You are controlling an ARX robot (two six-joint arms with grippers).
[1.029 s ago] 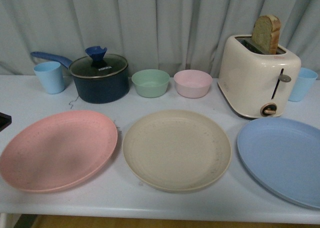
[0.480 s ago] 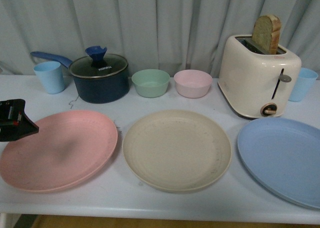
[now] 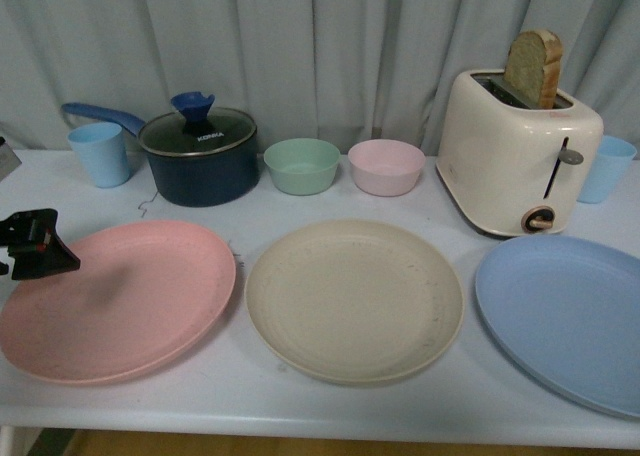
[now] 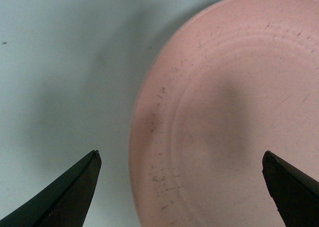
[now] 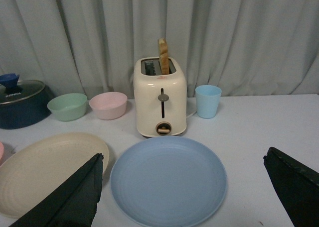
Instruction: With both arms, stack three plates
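Note:
Three plates lie in a row on the white table. The pink plate [image 3: 115, 298] is at the left, the beige plate [image 3: 353, 298] in the middle, the blue plate [image 3: 565, 316] at the right. My left gripper [image 3: 38, 246] is open and hangs over the pink plate's left rim; in the left wrist view the rim [image 4: 149, 137] lies between its spread fingertips [image 4: 75, 192]. My right gripper is out of the front view. In the right wrist view it [image 5: 182, 160] is open, above and short of the blue plate [image 5: 168, 179], with the beige plate [image 5: 47, 170] beside.
Along the back stand a blue cup [image 3: 98, 153], a dark pot with a glass lid [image 3: 198, 156], a green bowl [image 3: 301, 165], a pink bowl [image 3: 386, 166], a cream toaster holding bread [image 3: 517, 148] and another blue cup [image 3: 605, 168]. The table's front edge [image 3: 300, 431] is near.
My left gripper has come into the front view from the left and now hangs over the pink plate's left rim. The plates have not moved.

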